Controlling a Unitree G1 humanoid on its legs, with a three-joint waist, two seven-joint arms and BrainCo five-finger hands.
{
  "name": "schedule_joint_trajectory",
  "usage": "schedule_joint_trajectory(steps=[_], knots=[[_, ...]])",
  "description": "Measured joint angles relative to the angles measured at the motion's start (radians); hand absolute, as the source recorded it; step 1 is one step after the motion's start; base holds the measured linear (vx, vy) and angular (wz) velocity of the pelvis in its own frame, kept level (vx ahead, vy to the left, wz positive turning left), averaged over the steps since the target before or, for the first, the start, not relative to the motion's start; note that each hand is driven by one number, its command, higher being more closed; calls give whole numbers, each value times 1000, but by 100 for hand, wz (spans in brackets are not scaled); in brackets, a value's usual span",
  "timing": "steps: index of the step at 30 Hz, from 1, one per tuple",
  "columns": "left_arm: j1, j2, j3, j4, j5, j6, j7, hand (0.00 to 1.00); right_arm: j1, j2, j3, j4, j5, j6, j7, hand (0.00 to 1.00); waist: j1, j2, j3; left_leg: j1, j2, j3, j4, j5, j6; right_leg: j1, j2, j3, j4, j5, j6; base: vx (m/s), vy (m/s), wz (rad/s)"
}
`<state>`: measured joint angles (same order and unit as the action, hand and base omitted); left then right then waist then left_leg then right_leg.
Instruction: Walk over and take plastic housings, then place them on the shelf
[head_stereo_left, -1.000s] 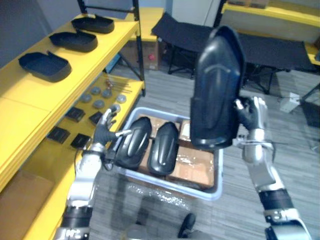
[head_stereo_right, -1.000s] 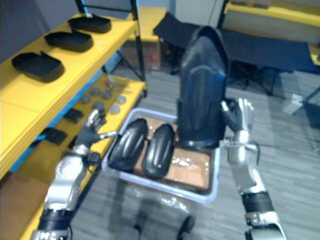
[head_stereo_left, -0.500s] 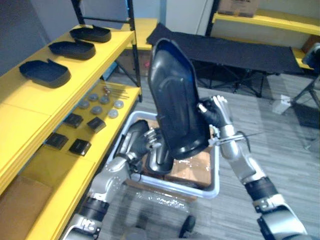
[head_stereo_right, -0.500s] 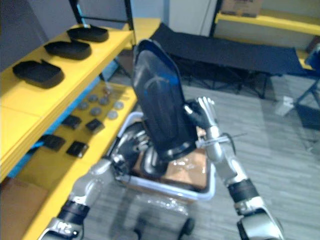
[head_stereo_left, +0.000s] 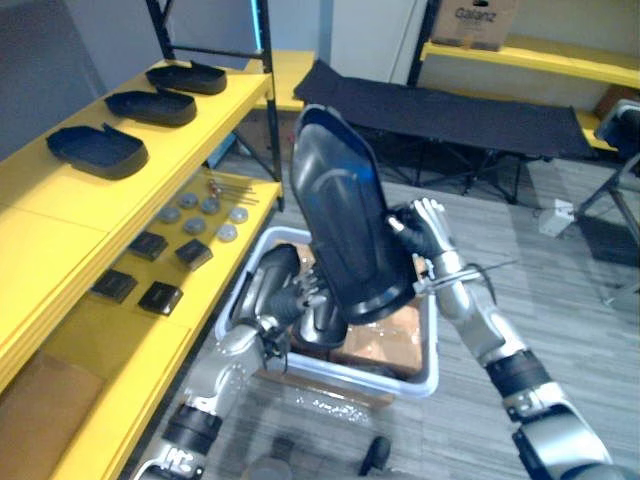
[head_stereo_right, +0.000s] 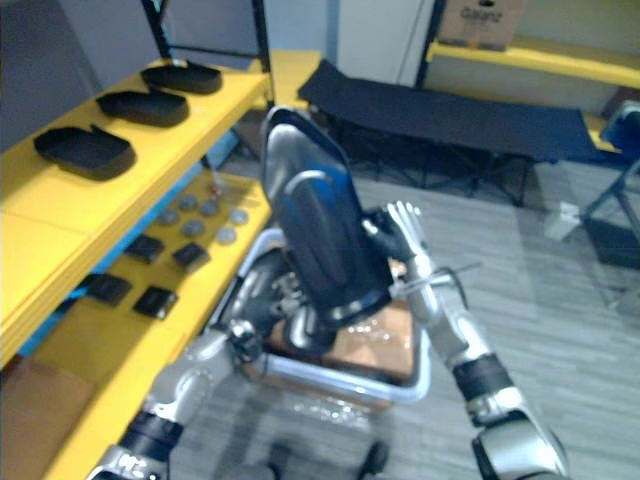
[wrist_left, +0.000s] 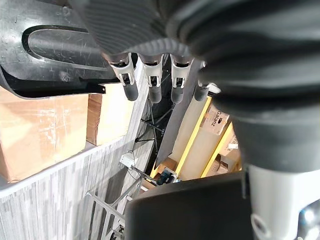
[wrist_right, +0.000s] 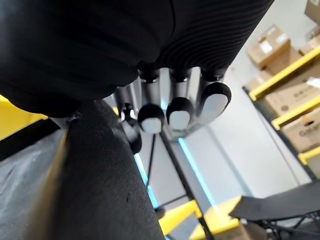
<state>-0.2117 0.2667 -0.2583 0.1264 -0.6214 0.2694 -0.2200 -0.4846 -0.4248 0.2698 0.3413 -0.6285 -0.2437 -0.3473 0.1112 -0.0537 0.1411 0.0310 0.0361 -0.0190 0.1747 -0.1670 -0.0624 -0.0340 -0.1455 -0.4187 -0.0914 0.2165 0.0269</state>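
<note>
A big black plastic housing (head_stereo_left: 345, 225) stands upright and tilted above the white bin (head_stereo_left: 425, 372). My right hand (head_stereo_left: 428, 232) is shut on its right edge; the right wrist view shows the fingers (wrist_right: 172, 107) curled by the dark housing (wrist_right: 95, 185). My left hand (head_stereo_left: 292, 298) is open below the housing's lower end, over the bin. Its straight fingers (wrist_left: 152, 80) hang beside a black housing (wrist_left: 55, 55). Two more housings (head_stereo_left: 268, 290) lean in the bin's left side. Three housings (head_stereo_left: 97, 147) lie on the yellow upper shelf (head_stereo_left: 60, 215) at the left.
Small black squares and grey discs (head_stereo_left: 190, 215) lie on the lower yellow shelf. Cardboard boxes (head_stereo_left: 385, 330) sit in the bin. A black shelf post (head_stereo_left: 265, 120) stands behind the bin, and a black folding cot (head_stereo_left: 450, 110) stands farther back.
The lifted housing has swung left and tilted, moving lower over the bin. My left hand left the bin's left rim and reached in under the housing. The camera has shifted.
</note>
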Motion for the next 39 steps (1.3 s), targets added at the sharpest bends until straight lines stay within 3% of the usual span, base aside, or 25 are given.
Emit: schedule_joint_trajectory(steps=[13,33,39], knots=[[0,-1,-35,-74,0,-8,-17,0,0,1,37,70,-35,31,4,100,-12,-12,-14,-14,6,-23,8,-2,-3,0,6,-26,0,9,-3,13,-6,4],[0,-34,-119,-79,0,-13,-28,0,-73,70,111,148,-32,22,2,100,-7,-13,-15,-21,9,-35,13,1,-7,5,6,-46,0,-5,-7,-8,-4,2],[0,-37,-136,-62,0,-48,-23,0,-73,70,114,151,-31,14,-4,100,-7,-13,-15,-21,6,-36,12,1,-6,5,7,-48,0,2,-7,5,1,0]])
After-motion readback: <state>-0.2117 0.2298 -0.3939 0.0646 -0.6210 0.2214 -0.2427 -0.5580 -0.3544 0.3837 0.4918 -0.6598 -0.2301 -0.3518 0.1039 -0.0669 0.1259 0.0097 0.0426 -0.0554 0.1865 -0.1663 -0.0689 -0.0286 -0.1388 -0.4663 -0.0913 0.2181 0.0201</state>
